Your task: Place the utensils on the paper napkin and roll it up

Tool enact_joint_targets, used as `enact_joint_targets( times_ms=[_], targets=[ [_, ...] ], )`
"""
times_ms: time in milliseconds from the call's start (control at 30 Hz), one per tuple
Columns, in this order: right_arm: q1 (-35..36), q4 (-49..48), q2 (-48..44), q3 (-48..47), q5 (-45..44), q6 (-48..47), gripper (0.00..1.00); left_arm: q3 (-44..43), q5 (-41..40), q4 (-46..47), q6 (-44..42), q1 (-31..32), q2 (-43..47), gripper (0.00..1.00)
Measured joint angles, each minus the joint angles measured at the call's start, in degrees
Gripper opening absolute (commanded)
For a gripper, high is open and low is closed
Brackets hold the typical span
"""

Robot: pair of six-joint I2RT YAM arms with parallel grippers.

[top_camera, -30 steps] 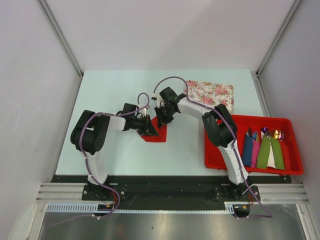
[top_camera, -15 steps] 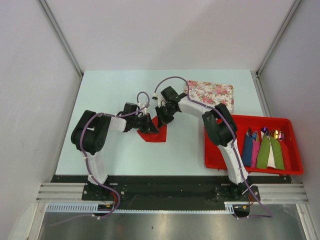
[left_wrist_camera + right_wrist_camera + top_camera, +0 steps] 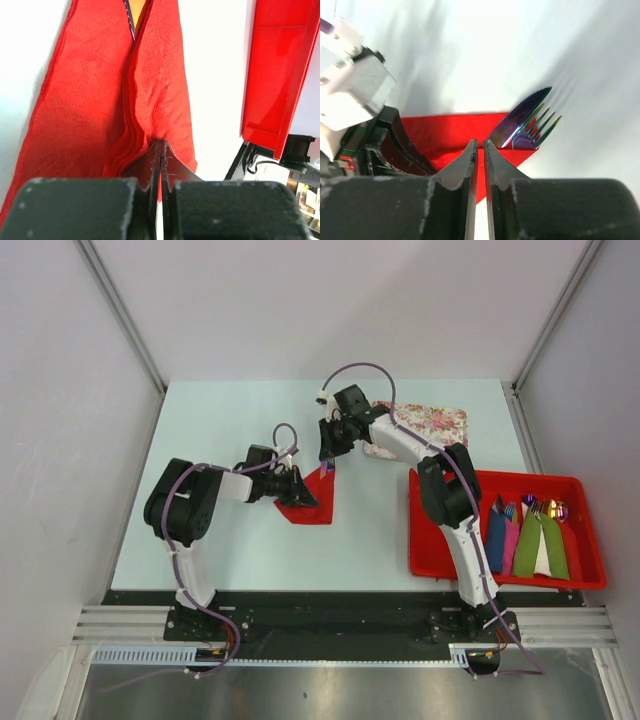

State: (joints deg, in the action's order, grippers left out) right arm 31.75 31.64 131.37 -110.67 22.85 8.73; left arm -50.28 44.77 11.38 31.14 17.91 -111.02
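Two robot hands work a folded red paper napkin (image 3: 318,502) on a pale surface (image 3: 230,420), left of a red tray (image 3: 422,540).
Bare surface lies open around the napkin and between it and the tray. The left hand (image 3: 159,150) is clenched on the napkin's layered fold of thin, dimpled paper. The utensils (image 3: 527,125), iridescent purple-blue fork tines and a serrated knife tip, poke past one edge. The right hand (image 3: 480,145) hovers above, its fingers a slit apart, holding nothing.

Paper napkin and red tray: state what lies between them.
Nothing: only bare table separates the paper napkin from the red tray, clearest in the top view.
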Motion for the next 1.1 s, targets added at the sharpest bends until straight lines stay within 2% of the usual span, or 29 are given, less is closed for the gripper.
enact_joint_targets(
  times_ms=[400, 767, 1000, 1100],
  targets=[
    [4.0, 1.2, 2.4, -2.0, -3.7, -4.4, 0.11, -1.0, 1.0, -1.1, 0.4, -0.3, -0.8, 0.0],
    [4.1, 3.3, 5.6, -3.0, -6.2, -7.4, 0.08, -1.2, 1.3, -1.3, 0.6, -0.4, -1.1, 0.0],
    [4.2, 3.4, 5.5, -3.0, -6.4, -8.8, 0.16, -1.2, 1.3, -1.3, 1.0, -0.4, -1.1, 0.0],
    [3.7, 3.4, 5.5, -3.1, -4.0, -8.4, 0.17, -1.3, 1.3, -1.4, 1.0, -0.4, -1.1, 0.0]
  ],
)
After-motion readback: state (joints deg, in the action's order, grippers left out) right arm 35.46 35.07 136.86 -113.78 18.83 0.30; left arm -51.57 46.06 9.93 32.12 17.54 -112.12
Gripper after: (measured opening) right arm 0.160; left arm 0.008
